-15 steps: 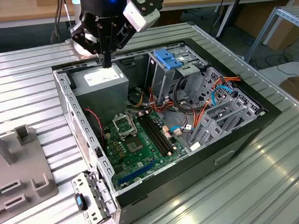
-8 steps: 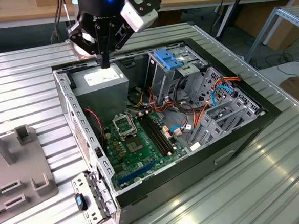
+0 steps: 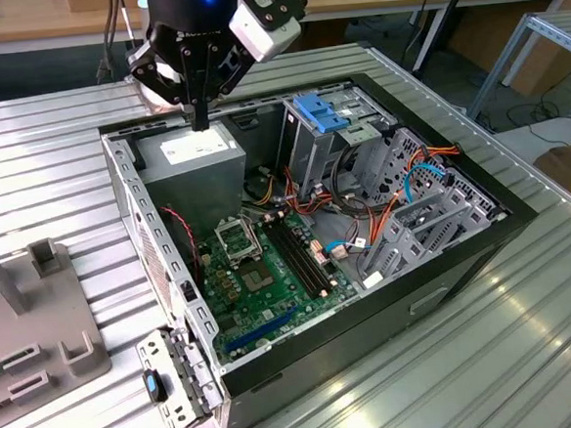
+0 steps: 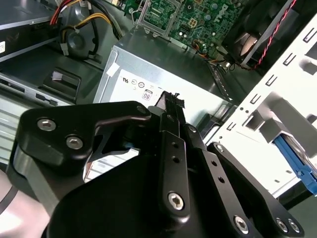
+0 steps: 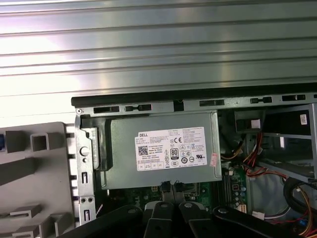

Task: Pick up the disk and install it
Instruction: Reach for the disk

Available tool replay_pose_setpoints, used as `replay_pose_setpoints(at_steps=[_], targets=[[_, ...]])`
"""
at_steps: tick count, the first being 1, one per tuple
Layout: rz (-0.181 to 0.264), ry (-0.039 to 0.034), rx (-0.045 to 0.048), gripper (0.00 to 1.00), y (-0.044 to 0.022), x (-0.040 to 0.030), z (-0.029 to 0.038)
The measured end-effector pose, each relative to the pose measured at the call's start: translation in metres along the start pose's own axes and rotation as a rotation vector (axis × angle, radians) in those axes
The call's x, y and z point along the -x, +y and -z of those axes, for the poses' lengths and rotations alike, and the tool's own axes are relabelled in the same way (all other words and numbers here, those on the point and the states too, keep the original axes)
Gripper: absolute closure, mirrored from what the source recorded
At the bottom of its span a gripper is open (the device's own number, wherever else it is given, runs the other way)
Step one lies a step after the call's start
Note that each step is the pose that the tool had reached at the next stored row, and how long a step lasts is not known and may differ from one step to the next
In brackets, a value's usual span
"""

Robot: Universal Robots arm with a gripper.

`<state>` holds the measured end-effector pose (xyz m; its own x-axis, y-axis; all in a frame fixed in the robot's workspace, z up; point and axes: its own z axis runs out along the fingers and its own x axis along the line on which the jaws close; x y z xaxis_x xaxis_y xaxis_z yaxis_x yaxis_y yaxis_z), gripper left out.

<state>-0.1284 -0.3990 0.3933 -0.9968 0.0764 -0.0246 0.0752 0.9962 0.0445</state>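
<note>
My gripper (image 3: 201, 122) hangs over the back corner of the open computer case, just above the grey power supply (image 3: 195, 152). Its two black fingers are pressed together, shut with nothing between them, as both wrist views show at the fingertips (image 4: 172, 101) (image 5: 171, 186). A bright blue plastic edge that looks like the disk's carrier frame (image 4: 298, 167) peeks out past the case's white side wall, beside a grey fixture block. The disk's grey body is hidden. My gripper is well apart from it.
The case (image 3: 436, 262) lies open on a ribbed metal table, with the motherboard (image 3: 260, 274), orange and blue cables, and a metal drive cage topped by a fixed blue bracket (image 3: 320, 112). A grey slotted fixture (image 3: 48, 319) stands on the exterior view's left, outside the case wall.
</note>
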Motion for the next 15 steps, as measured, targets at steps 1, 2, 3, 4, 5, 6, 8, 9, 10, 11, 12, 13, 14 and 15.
replay_pose_setpoints(at_steps=[1,2,3,4,5,6,8,9,10,11,12,13,14,15], targets=[[0.0,0.0,-0.0001,0.89,-0.0002,-0.0028,0.0001],[0.0,0.0,-0.0001,0.89,-0.0003,-0.005,0.0001],[0.0,0.0001,-0.0001,0.89,-0.0005,-0.0074,0.0002],[0.0,0.0,0.0,0.89,-0.0006,-0.009,0.0002],[0.0,0.0001,0.0,0.89,-0.0008,-0.0111,0.0002],[0.0,0.0001,0.0004,0.89,-0.0009,-0.0129,0.0003],[0.0,0.0002,0.0013,0.89,-0.0011,-0.0149,0.0003],[0.0,0.0002,0.002,0.89,-0.0012,-0.0168,0.0003],[0.0,0.0003,0.0026,0.89,-0.0013,-0.0182,0.0003],[0.0,0.0002,0.0032,0.89,-0.0015,-0.0206,0.0003],[0.0,0.0003,0.0036,0.89,-0.0017,-0.0229,0.0003],[0.0,0.0003,0.0038,0.89,-0.0019,-0.0251,0.0003],[0.0,0.0003,0.0039,0.89,-0.002,-0.0275,0.0003],[0.0,0.0003,0.0039,0.89,-0.0022,-0.0299,0.0003]])
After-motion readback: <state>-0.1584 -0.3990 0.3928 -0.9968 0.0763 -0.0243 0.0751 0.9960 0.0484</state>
